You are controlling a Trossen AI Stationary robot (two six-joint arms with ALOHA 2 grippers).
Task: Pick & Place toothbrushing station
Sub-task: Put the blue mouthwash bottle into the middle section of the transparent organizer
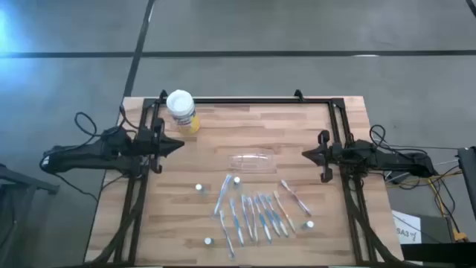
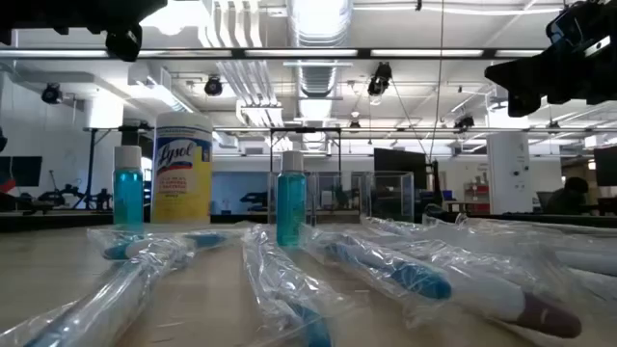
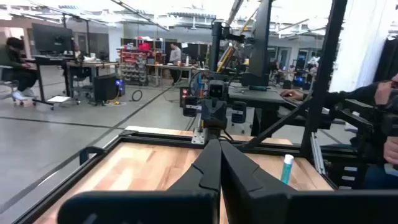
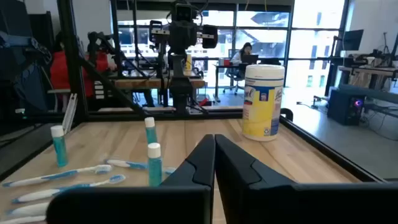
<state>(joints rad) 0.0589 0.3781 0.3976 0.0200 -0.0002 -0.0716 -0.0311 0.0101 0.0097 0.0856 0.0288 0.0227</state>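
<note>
A small clear plastic holder (image 1: 253, 161) sits on the wooden table's middle. Nearer the front edge, several slim blue, white and pink toothbrushes (image 1: 256, 212) lie side by side in clear wrappers (image 2: 386, 270). Small white-capped bottles of blue liquid (image 1: 199, 187) (image 2: 291, 198) (image 4: 154, 163) stand upright around them. My left gripper (image 1: 181, 146) (image 3: 219, 144) hangs shut over the table's left side. My right gripper (image 1: 303, 155) (image 4: 214, 138) hangs shut over the right side. Both point level toward the middle and touch nothing.
A yellow canister with a white lid (image 1: 182, 112) (image 4: 264, 102) stands at the far left corner. A black frame (image 1: 245, 100) runs along the table's far edge and both sides. A person's arm (image 3: 373, 99) shows beyond the table's right side.
</note>
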